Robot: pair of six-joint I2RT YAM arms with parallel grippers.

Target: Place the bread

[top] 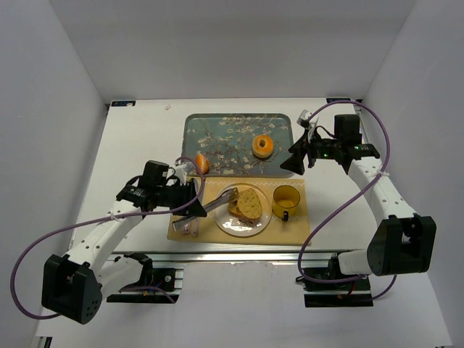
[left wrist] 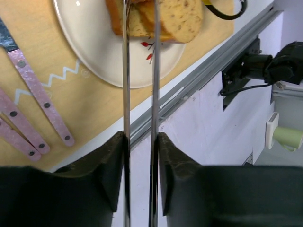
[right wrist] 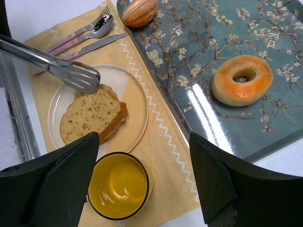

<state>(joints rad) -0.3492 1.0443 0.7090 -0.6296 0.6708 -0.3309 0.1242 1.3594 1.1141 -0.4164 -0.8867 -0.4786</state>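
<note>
Two golden-brown bread slices [top: 247, 204] lie overlapping on the cream plate [top: 226, 225]. My left gripper [top: 191, 206] is shut on metal tongs [top: 214, 206] that reach right over the plate. In the right wrist view the tong head [right wrist: 73, 74] sits at the far edge of the bread [right wrist: 92, 114]; I cannot tell whether it pinches a slice. In the left wrist view my gripper [left wrist: 140, 156] clamps both tong arms [left wrist: 126, 94], which run over the bread [left wrist: 165, 19] and plate [left wrist: 109, 56]. My right gripper [top: 296, 164] is open and empty, hovering [right wrist: 143, 161] by the tray's right edge.
A yellow mug [right wrist: 118, 187] stands right of the plate on the yellow placemat [top: 297, 221]. Pink-handled cutlery [left wrist: 42, 104] lies left of the plate. Behind is a floral tray [right wrist: 189, 56] holding a doughnut [right wrist: 241, 80] and a seeded bread roll.
</note>
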